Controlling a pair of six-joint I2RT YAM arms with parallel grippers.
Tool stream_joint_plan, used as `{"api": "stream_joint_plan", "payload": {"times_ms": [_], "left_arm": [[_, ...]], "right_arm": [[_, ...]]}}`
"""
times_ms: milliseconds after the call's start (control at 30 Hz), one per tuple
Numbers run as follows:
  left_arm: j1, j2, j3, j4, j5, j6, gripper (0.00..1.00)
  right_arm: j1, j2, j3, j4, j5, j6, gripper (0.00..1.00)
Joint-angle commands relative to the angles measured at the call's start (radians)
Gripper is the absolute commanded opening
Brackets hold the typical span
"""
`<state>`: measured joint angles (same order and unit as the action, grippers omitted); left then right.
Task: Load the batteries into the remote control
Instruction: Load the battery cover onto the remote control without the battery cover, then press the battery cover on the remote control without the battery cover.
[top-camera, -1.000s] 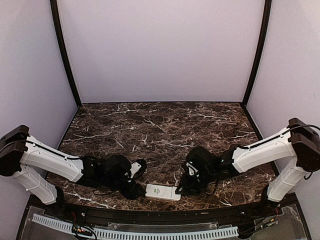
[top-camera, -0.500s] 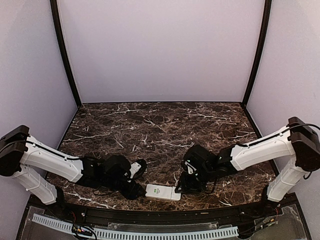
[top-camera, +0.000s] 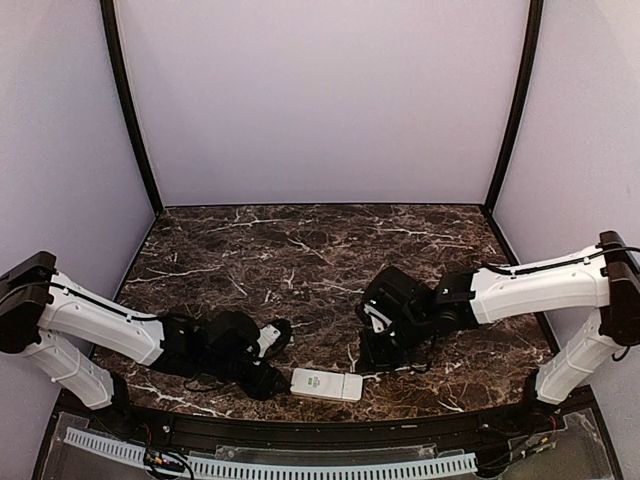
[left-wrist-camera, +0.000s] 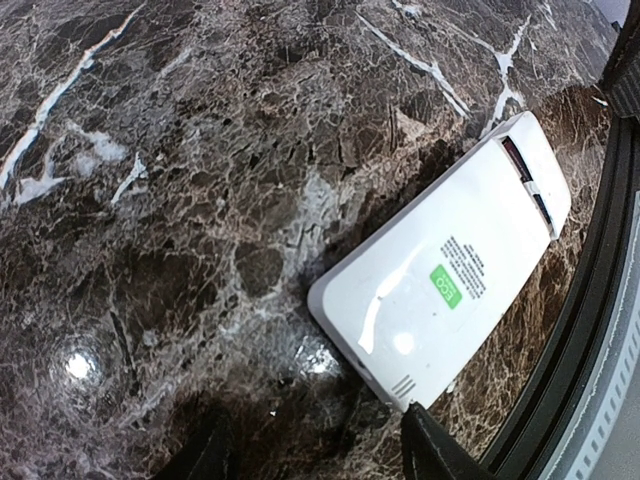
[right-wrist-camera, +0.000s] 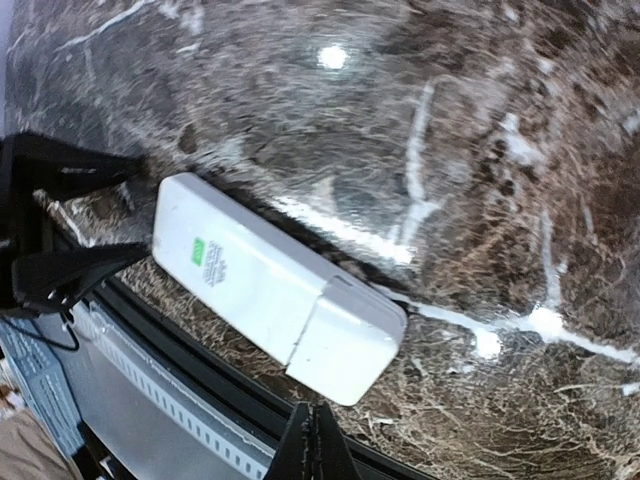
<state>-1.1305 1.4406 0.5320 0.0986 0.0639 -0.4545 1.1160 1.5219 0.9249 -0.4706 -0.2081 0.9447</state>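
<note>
The remote control (top-camera: 327, 384) lies flat on the counter (top-camera: 300, 250) with its back up and the green label showing, close along the black front rail (left-wrist-camera: 585, 340), so the main risk is that it slides. The left tool (left-wrist-camera: 318, 435) stands spread at the label-side end of the remote. One fingertip (left-wrist-camera: 428, 452) touches a corner there and the other is apart from the body, so nothing clamps it. If the cover end is pushed, the remote would probably spin or skid toward the rail instead of holding firm. The right tool (right-wrist-camera: 310, 440) hangs just over the opposite end, above the battery cover (right-wrist-camera: 345, 338). Its fingers are pressed together with nothing between them. A narrow closed tip like that could slip off the glossy plastic, or jam the cover if it pushes at an angle. The only container here is the battery compartment under that cover. The cover sits on the remote with a seam across the back, and the left wrist view shows a thin dark slot (left-wrist-camera: 528, 178) with a touch of red at that end. I cannot tell whether any cells are inside. No batteries can be made out on the dark marble around the remote. They may be easy to miss or knock away.
</note>
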Motion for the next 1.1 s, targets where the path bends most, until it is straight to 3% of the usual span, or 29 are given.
{"api": "stream_joint_plan", "payload": {"times_ms": [0, 500, 1067], "left_arm": [[-0.002, -0.019, -0.020, -0.037, -0.007, 0.016, 0.56], [-0.002, -0.025, -0.024, -0.040, -0.013, 0.014, 0.56], [-0.002, -0.031, -0.030, -0.039, -0.014, 0.014, 0.56]], "right_arm": [[0.023, 0.026, 0.063, -0.023, -0.007, -0.070, 0.00], [0.023, 0.108, 0.087, 0.041, -0.032, -0.079, 0.00], [0.022, 0.194, -0.024, 0.162, -0.045, -0.048, 0.00]]}}
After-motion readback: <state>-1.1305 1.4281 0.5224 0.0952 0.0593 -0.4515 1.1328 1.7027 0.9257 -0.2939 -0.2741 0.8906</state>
